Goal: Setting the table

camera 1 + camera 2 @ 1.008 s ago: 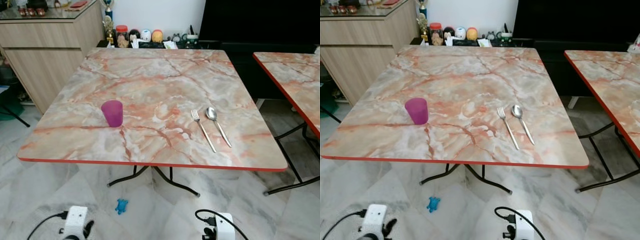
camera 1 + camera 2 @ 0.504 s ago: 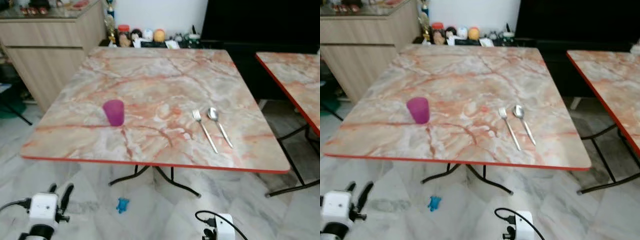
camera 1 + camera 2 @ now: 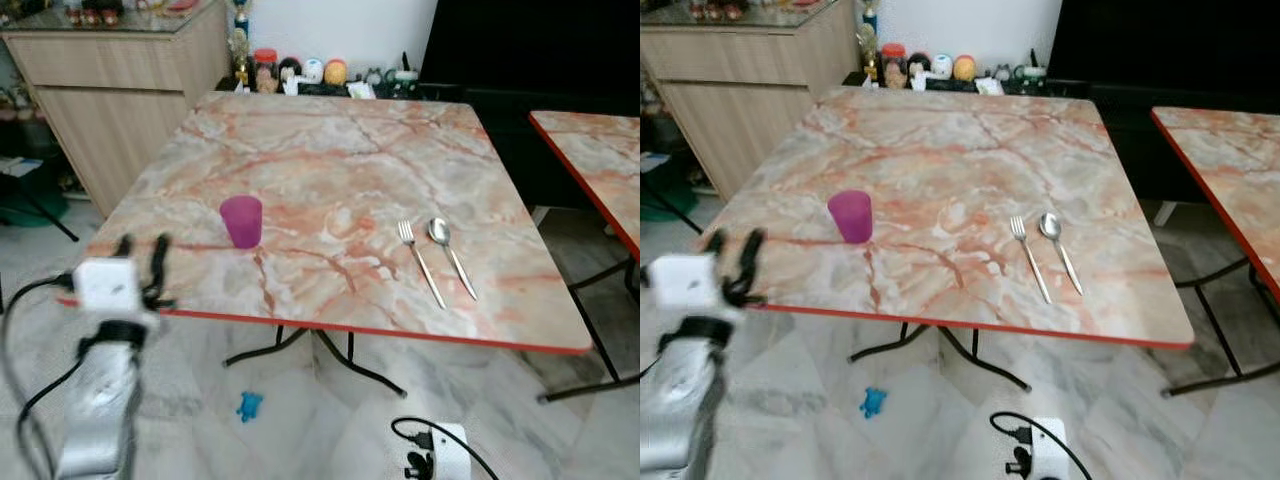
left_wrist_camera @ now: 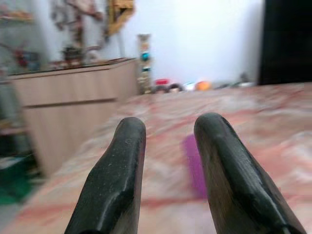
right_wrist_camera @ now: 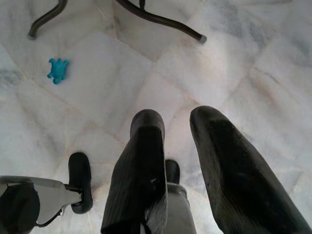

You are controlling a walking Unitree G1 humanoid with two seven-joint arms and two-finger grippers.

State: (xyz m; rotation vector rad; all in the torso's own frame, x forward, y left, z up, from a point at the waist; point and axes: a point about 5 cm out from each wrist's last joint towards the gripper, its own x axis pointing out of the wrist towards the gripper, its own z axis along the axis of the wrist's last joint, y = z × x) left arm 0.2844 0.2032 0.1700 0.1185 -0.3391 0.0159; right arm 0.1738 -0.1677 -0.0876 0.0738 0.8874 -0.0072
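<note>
1. Since one second ago the left gripper (image 3: 140, 262) has come up from low beside the floor to well above the table's near left edge, and its arm now stands in front of that corner (the camera also shifted a little, so the whole scene sits differently).
2. Its two black fingers (image 4: 122, 170) are spread apart with nothing between them, and in the left wrist view they point over the marble table (image 3: 330, 150) toward the purple cup (image 3: 241, 220), which looks blurred there.
3. That cup stands upright on the near left part of the table, well apart from the gripper.
4. Further right, a fork (image 3: 420, 262) and a spoon (image 3: 451, 256) lie just beside each other, parallel, near the front right edge.
5. The right gripper (image 5: 178, 161) hangs low over the marble floor (image 5: 234, 63), its fingers apart and empty, near a small blue toy (image 5: 58, 70).
6. My judgement: the cutlery seems already placed, no plate is on the table, and the cup is probably the next thing to move, so the task is only partly done.
</note>
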